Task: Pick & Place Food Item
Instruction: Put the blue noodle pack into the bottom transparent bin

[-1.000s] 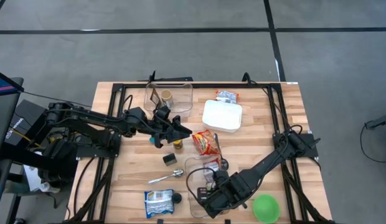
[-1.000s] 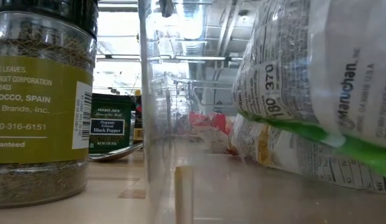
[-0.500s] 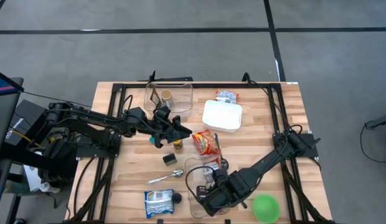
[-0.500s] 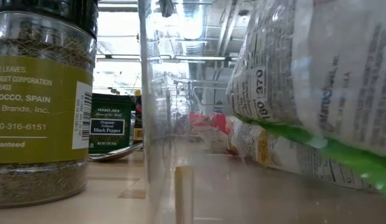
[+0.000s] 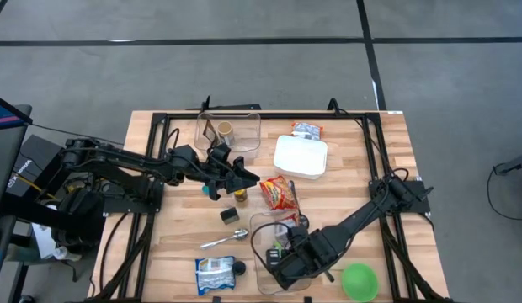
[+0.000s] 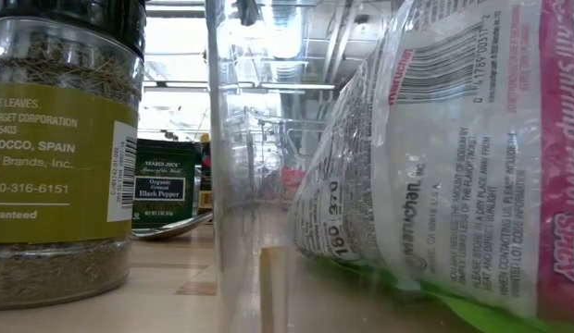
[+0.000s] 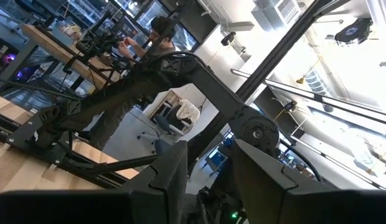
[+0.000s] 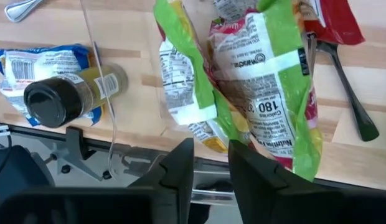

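Note:
A green, white and pink ramen packet (image 8: pixel 268 106) (image 6: pixel 454 166) lies tilted inside a clear container (image 5: pixel 259 252) at the table's near middle. Its lower edge is down on the container's floor, and it rests partly on a second green packet (image 8: pixel 180 81). My right gripper (image 8: pixel 211 168) (image 5: pixel 282 259) hangs above the container pointing down, open, with nothing between its fingers. My left gripper (image 5: pixel 244 178) (image 7: pixel 208 180) waits above the table's left middle, open and holding nothing.
A black-lidded spice jar (image 8: pixel 62 93) (image 6: pixel 56 148) and a blue packet (image 5: pixel 212 273) lie left of the container. Nearby are a spoon (image 5: pixel 223 241), a pepper tin (image 6: pixel 162 183), a red packet (image 5: pixel 279 194), a white box (image 5: pixel 300 156), a green bowl (image 5: pixel 359 280) and a far clear container (image 5: pixel 227 130).
The ramen packet, which hung above the container floor, has dropped and tipped over. In the low view it now lies lower and nearer the container's near wall, with its pink side showing. Both arms have stayed in place.

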Available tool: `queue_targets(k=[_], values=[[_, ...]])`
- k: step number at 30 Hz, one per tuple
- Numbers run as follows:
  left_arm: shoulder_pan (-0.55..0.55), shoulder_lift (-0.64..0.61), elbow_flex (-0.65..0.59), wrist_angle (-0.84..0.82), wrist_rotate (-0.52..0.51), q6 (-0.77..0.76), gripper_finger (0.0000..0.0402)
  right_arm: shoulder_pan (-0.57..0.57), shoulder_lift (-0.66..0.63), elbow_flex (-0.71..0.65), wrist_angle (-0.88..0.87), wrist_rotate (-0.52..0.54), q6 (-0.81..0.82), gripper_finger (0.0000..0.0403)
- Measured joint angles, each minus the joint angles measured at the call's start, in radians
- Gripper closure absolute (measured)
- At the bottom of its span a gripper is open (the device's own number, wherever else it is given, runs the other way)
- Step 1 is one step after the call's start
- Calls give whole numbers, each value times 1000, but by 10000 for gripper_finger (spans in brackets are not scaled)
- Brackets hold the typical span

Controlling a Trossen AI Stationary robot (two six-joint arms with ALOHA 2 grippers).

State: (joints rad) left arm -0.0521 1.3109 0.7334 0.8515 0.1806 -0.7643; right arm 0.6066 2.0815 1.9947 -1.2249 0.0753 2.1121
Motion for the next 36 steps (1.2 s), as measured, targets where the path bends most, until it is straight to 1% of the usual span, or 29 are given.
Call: queue_targets(k=[6, 10, 11, 13, 17, 19, 21, 23, 28, 32, 36], values=[[-2, 0, 0, -6, 14, -28, 279, 6, -1, 55, -46, 0, -60, 308], [-2, 0, 0, -6, 83, -70, 279, 15, -1, 119, -102, 7, -132, 308], [-2, 0, 0, -6, 105, -81, 279, 19, -1, 136, -115, 21, -158, 308], [-2, 0, 0, -6, 151, -88, 279, 33, -1, 169, -132, 81, -225, 308], [-17, 0, 0, -6, 233, -90, 279, 78, -1, 231, -129, 260, -402, 310], [-33, 0, 0, -6, 245, -90, 279, 105, -2, 247, -120, 348, -489, 313], [-52, 0, 0, -6, 246, -90, 279, 129, -2, 253, -112, 412, -567, 318], [-68, 0, 0, -6, 245, -90, 279, 145, -2, 253, -100, 434, -632, 325], [-102, 0, 0, -6, 245, -90, 279, 160, -2, 253, -99, 439, -724, 337], [-115, 0, 0, -6, 245, -90, 279, 158, -2, 253, -113, 454, -832, 339], [-117, 0, 0, -5, 234, -92, 279, 157, -2, 253, -150, 491, -943, 339]])
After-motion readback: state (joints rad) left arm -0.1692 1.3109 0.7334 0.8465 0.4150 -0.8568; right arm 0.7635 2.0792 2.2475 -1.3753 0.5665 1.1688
